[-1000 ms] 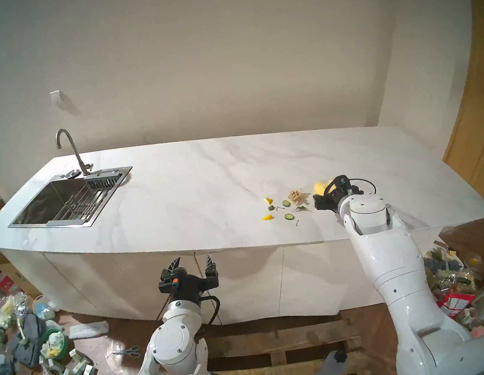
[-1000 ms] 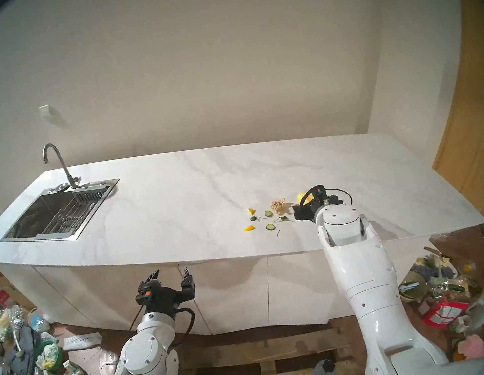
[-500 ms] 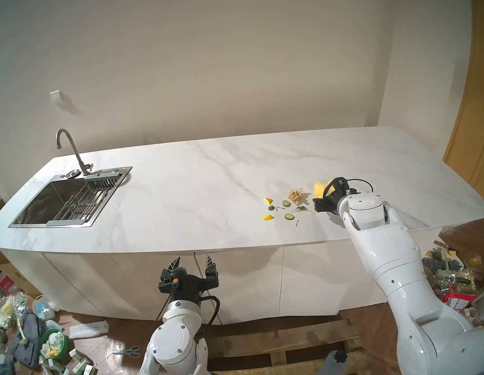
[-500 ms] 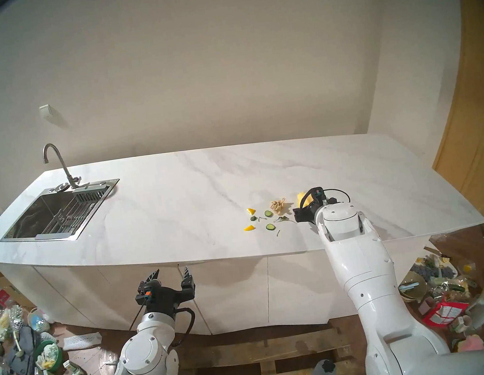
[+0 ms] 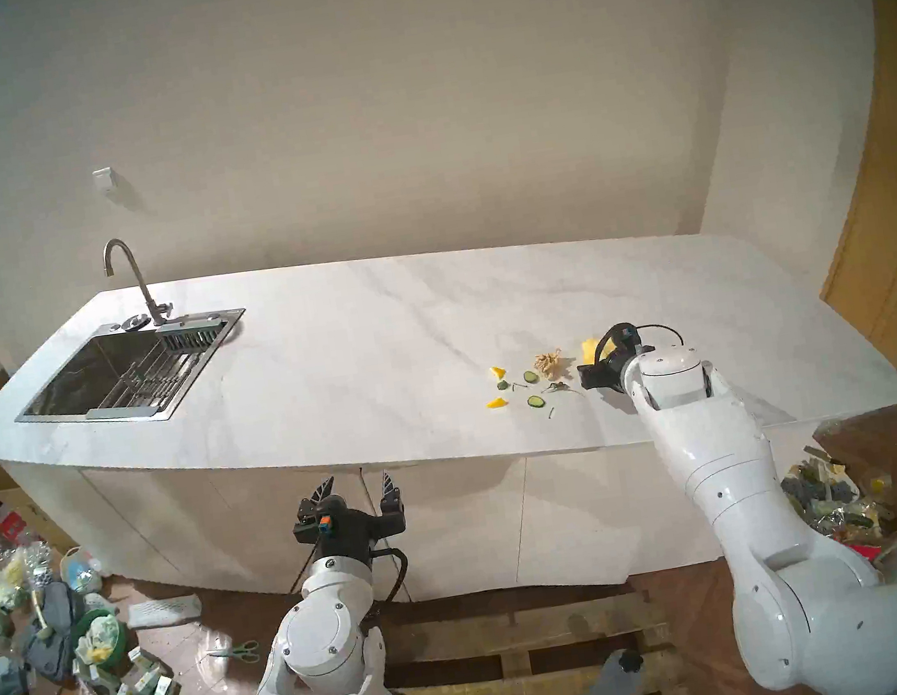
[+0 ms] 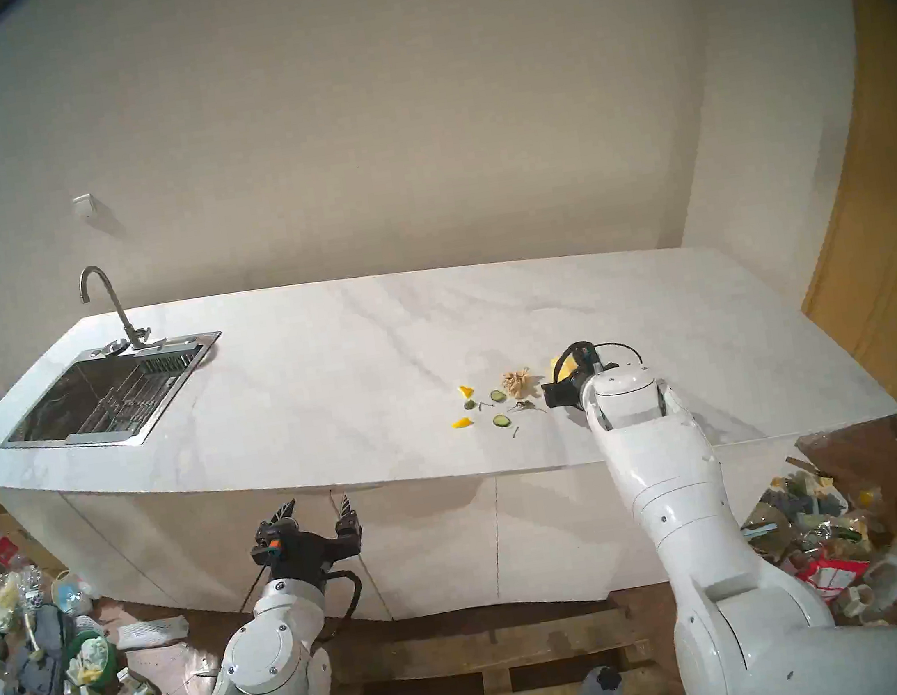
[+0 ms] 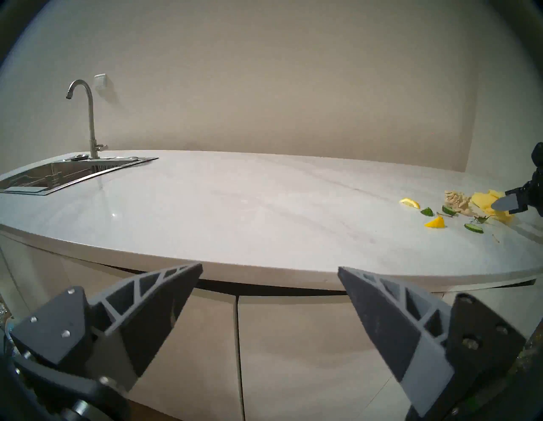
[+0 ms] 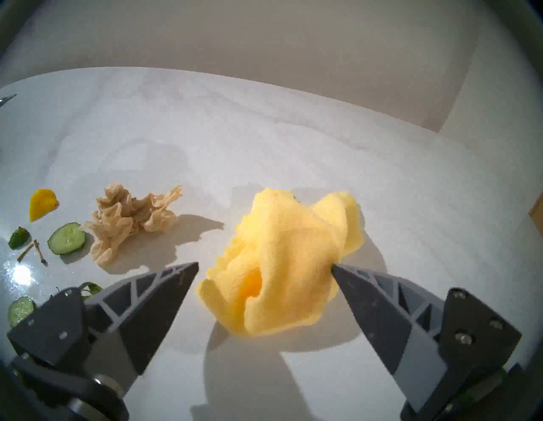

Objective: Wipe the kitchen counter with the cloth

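The right tool (image 8: 264, 266) tilts down over the surface (image 5: 377, 348), jaws spread wide either side of the bunched yellow cloth (image 8: 288, 264), gripping nothing; one fingertip (image 8: 340, 269) seems to brush it. Left of the cloth lies a beige crumpled heap (image 8: 132, 220). The left tool (image 5: 359, 483) hangs open, level, before the cabinets.

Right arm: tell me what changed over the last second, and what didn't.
The right gripper edged farther across the counter toward the yellow cloth, jaws open, nothing grasped yet. The cloth, food scraps and left gripper stayed put.
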